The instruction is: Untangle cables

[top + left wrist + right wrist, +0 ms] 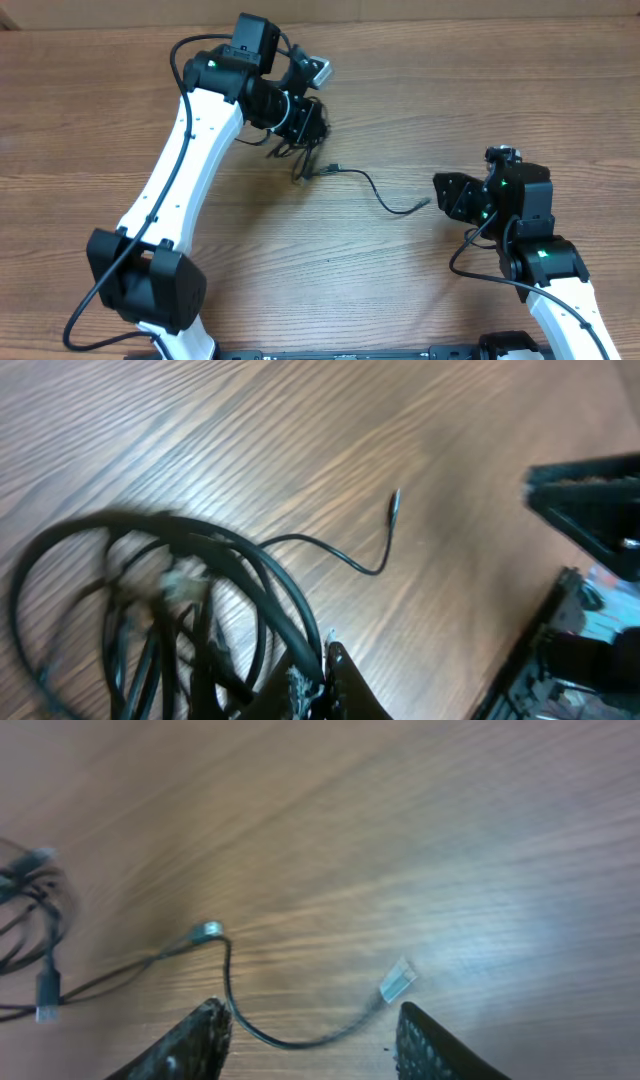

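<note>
Thin black cables [301,150] are bunched in loops over the brown wood-grain table [520,80], right at the left gripper [310,120]; I cannot tell whether it pinches the bundle. One loose cord [375,188] trails rightward to a pale plug end [398,981], which lies just ahead of the right gripper [308,1020], whose fingers are spread apart and hold nothing.

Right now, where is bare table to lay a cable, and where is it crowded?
Bare: the table front, between left arm and right arm; also the far-right corner. Crowded: the cable bundle at the left gripper, and the loose cable toward the right gripper.
</note>
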Tool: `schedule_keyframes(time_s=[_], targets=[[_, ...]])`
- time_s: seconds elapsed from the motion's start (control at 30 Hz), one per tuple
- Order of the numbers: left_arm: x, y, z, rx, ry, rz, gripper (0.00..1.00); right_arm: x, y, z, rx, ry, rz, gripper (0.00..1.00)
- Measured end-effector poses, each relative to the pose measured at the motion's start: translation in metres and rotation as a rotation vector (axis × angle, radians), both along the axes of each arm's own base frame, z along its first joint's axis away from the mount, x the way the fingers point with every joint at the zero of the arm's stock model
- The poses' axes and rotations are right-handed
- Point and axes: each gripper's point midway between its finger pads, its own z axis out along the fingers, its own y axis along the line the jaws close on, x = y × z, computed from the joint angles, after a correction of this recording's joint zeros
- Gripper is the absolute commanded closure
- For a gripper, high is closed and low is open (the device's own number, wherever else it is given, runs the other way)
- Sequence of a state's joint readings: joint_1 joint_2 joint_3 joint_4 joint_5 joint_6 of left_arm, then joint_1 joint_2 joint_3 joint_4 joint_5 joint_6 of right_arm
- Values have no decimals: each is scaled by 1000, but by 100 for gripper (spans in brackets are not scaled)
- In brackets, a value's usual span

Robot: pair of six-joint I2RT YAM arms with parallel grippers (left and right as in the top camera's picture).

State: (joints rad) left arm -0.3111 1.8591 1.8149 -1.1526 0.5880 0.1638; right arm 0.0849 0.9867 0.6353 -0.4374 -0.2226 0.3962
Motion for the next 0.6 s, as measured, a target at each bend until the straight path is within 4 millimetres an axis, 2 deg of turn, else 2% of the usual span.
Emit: schedule_keyframes(time_s=[0.1,0.13,0.17,0.2,0.23,0.33,0.6], targets=[[-10,-12,14,-55,-30,-68,89,1,6,5,6,-26,46,35],[-13,-15,19,-75,-41,-93,68,1,7,5,4,-29,58,34],[-16,-17,23,-93,-52,-114,42,0,8,5,1,-31,69,34],[-18,-19,27,-111,-71,-142,8,0,9,5,-2,-33,79,33],[-20,-20,31,-119,-87,-156,0,0,10,5,-6,-34,87,34],[-21,-16,35,-100,-114,-157,0,-5,10,0,-16,-13,100,34],[-8,3,21,38,-110,-47,0,-17,5,-14,-45,63,90,33]])
